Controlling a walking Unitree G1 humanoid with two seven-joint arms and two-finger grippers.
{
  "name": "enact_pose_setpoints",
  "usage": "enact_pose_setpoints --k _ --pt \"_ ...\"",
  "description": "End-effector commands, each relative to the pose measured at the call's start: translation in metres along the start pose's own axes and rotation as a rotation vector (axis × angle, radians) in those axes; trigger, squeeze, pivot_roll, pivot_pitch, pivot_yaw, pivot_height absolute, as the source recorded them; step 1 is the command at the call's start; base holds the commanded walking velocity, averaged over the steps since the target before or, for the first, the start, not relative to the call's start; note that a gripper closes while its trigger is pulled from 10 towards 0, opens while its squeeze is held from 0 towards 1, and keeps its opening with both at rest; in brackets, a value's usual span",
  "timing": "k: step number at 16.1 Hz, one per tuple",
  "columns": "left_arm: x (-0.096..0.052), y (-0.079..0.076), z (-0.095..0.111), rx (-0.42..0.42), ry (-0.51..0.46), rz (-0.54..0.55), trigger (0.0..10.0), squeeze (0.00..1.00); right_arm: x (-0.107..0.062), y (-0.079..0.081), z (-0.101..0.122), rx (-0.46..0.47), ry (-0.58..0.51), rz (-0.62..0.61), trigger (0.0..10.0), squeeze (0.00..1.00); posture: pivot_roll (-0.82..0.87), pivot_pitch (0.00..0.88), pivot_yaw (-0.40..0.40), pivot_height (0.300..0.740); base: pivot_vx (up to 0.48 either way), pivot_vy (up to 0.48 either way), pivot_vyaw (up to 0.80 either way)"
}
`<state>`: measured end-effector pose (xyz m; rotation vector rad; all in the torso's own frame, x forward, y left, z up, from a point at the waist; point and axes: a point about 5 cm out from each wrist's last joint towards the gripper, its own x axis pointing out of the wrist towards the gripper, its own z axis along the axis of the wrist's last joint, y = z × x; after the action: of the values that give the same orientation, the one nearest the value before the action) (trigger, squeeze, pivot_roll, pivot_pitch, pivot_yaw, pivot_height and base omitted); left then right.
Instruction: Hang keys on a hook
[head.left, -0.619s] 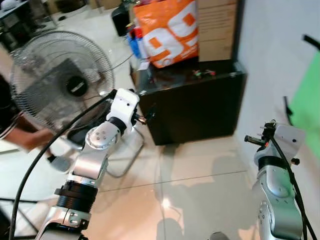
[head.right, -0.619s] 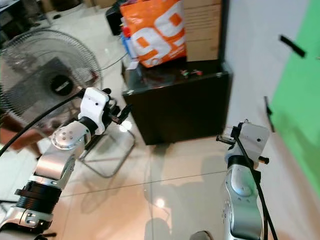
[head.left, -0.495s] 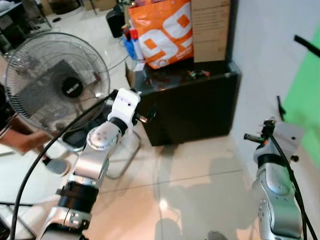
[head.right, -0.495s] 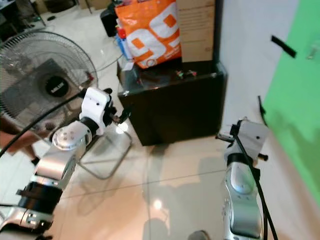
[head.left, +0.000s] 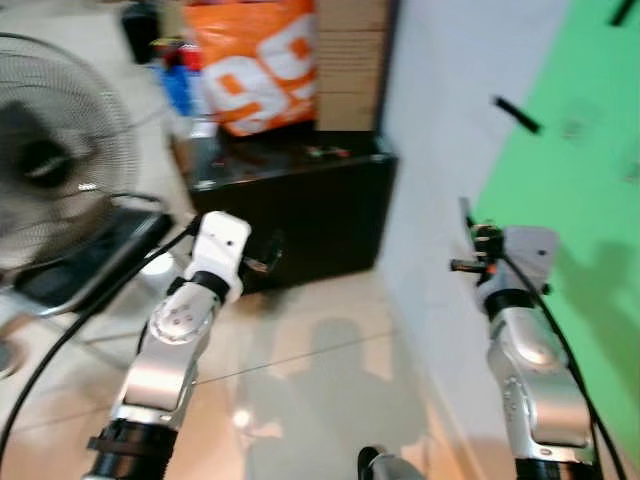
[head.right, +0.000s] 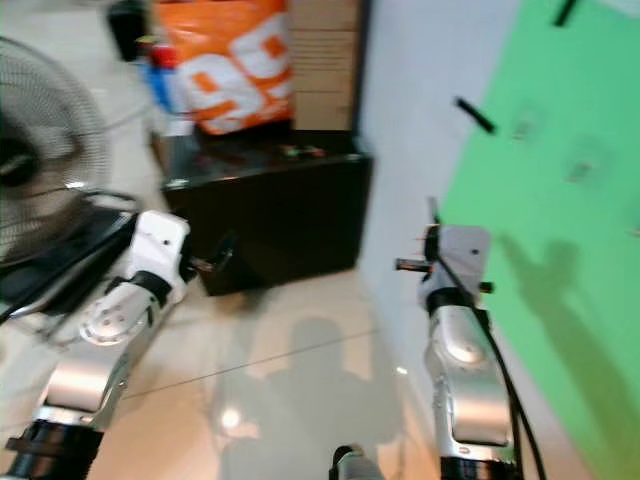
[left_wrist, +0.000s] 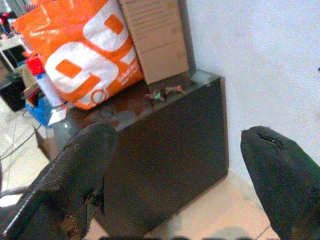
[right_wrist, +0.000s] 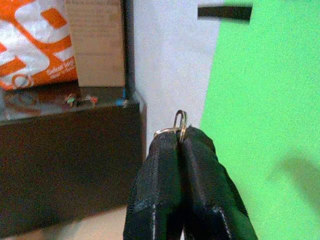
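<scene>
Keys pinched in right gripper beside green wall panel

Fingers of the right gripper (right_wrist: 180, 142) are pressed flat together, and a small metal key ring (right_wrist: 180, 121) pokes out from between their tips; the keys themselves are hidden inside the grip. In the head views that gripper (head.left: 470, 263) is raised at the robot's right, close to the white wall (head.left: 440, 120) and the bright green panel (head.left: 590, 200) mounted on it. The left gripper (left_wrist: 180, 165) is held up on the other side with its two black fingers spread wide and nothing between them; in the left eye view it sits at the end of the bent silver arm (head.left: 262, 262), above the glossy tiled floor (head.left: 300, 380).

Farther out, a low black cabinet (head.left: 300, 200) stands against the wall. On its top lie a few small coloured items (left_wrist: 165, 92), too small to identify, with an orange and white bag (head.left: 255, 65) and a brown cardboard box (head.left: 350, 60) behind them. A standing fan (head.left: 50, 170) is at the far left. High on the green panel a strip of black tape is stuck flat, well above the right gripper.
</scene>
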<state>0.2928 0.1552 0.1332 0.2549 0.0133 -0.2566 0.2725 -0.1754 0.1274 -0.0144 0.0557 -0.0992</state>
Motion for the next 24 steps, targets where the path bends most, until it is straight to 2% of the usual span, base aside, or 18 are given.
enact_pose_setpoints --k 1,4,10,16,21,24 --pt "-0.003 -0.001 0.003 0.002 -0.006 0.016 10.0 0.01 0.003 0.000 -0.002 0.010 0.027 0.015 10.0 0.00 -0.03 0.000 -0.011 0.740 0.000 0.000 -0.80" --pt "-0.006 -0.002 0.000 -0.005 0.005 0.021 10.0 0.02 0.002 -0.001 -0.004 0.014 0.033 0.020 10.0 0.00 -0.05 0.000 -0.006 0.740 0.000 0.000 -0.80" --pt "0.007 -0.008 0.007 -0.021 -0.016 -0.028 10.0 0.00 -0.006 -0.007 -0.005 0.030 0.025 -0.031 10.0 0.00 -0.10 0.000 0.056 0.740 0.000 0.000 -0.80" --pt "0.014 -0.010 0.008 -0.022 -0.024 -0.082 10.0 0.00 -0.011 -0.006 -0.001 0.032 0.001 -0.044 10.0 0.00 -0.14 0.000 0.106 0.740 0.000 0.000 -0.80" --pt "0.015 -0.013 0.009 -0.034 -0.030 -0.094 10.0 0.00 -0.012 -0.004 0.003 0.017 -0.022 -0.005 10.0 0.00 -0.14 0.000 0.098 0.740 0.000 0.000 -0.80" --pt "0.009 -0.010 0.007 -0.060 -0.025 -0.086 10.0 0.00 -0.011 0.007 0.012 0.015 -0.056 0.091 10.0 0.00 -0.11 0.000 0.073 0.740 0.000 0.000 -0.53"
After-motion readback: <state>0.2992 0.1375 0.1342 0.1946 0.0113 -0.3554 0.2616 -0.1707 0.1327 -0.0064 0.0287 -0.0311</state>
